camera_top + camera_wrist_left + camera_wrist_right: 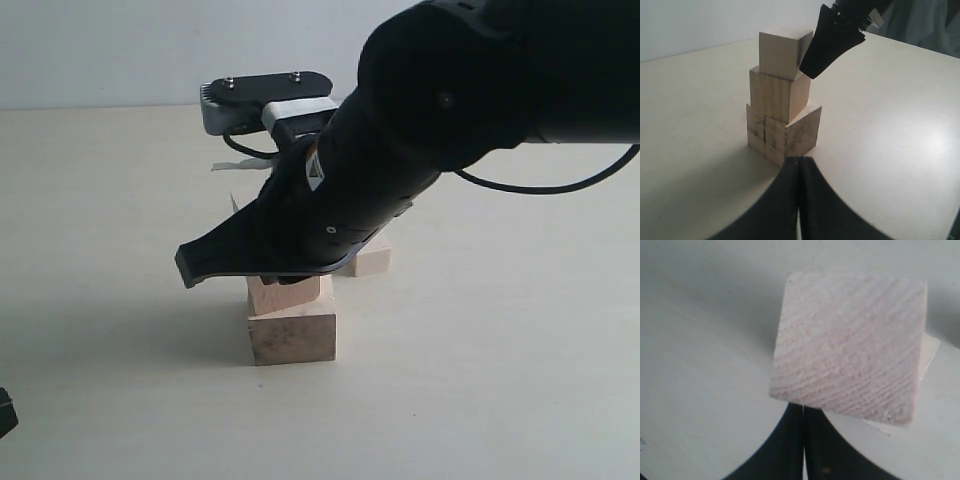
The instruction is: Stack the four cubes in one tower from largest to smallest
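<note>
Tower: three up so far. The tower stands on the table: largest cube at the bottom, second cube on it, top cube above. Each is twisted a bit vs the one below.
Loose one: fourth cube sits on the table just behind the tower, twd the right in the ext view.
R side: right gripper has jaws together, nothing in them. Its tip is just beside the top cube's lower edge; contact, we can't tell.
L side: left gripper has jaws pressed together, empty. It's apart from the tower and points at its base.
Key relation: we reckon the fourth cube is next. It lies back along the right arm, behind the tip, so pull back + open first. Right is nearer; left has the tower in btwn.
Hidden: the right arm covers the top cube and most of the fourth cube in the ext view, so we can't judge its size. The left wrist view doesn't show it at all.
</note>
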Tool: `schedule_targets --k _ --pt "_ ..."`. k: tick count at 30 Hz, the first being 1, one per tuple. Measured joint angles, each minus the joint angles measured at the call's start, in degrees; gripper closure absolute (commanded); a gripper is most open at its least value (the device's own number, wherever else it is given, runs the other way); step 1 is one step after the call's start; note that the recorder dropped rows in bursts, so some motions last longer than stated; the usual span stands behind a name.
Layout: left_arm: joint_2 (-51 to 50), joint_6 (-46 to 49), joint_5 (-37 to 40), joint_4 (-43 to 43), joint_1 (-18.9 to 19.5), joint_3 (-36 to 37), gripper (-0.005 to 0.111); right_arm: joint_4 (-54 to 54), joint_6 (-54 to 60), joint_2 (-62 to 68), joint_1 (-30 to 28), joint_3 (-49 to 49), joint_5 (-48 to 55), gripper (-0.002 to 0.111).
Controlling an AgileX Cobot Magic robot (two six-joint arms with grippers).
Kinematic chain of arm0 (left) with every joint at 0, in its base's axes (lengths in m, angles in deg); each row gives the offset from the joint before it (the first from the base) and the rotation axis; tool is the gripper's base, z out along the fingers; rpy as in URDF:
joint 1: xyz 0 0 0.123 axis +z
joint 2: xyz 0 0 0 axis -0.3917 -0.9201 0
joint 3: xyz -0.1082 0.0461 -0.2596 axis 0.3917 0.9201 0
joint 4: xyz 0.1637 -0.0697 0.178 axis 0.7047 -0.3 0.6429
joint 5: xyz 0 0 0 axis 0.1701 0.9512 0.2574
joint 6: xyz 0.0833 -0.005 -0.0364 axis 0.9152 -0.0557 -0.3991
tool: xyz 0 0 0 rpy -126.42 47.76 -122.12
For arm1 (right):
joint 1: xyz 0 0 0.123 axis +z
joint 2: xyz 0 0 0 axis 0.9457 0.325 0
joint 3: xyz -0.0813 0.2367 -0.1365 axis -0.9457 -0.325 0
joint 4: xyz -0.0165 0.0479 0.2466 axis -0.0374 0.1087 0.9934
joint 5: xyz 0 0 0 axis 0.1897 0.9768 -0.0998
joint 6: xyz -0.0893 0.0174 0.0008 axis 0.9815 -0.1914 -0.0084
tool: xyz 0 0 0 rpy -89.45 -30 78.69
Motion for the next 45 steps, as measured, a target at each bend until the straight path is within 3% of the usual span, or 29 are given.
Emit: schedule_targets --k 30,42,45 --pt "0.0 0.0 0.2 0.0 0.0 0.0 0.107 1.2 0.0 -0.8 0.0 -0.3 0.2 0.108" --pt "0.0 0.0 0.2 0.0 0.0 0.0 0.107 1.3 -2.2 -18.9 -0.6 -16.3 -1.3 0.108" --pt "0.0 0.0 0.2 0.0 0.0 0.0 0.107 1.2 -4.9 -23.2 -4.1 -18.5 -0.9 0.100"
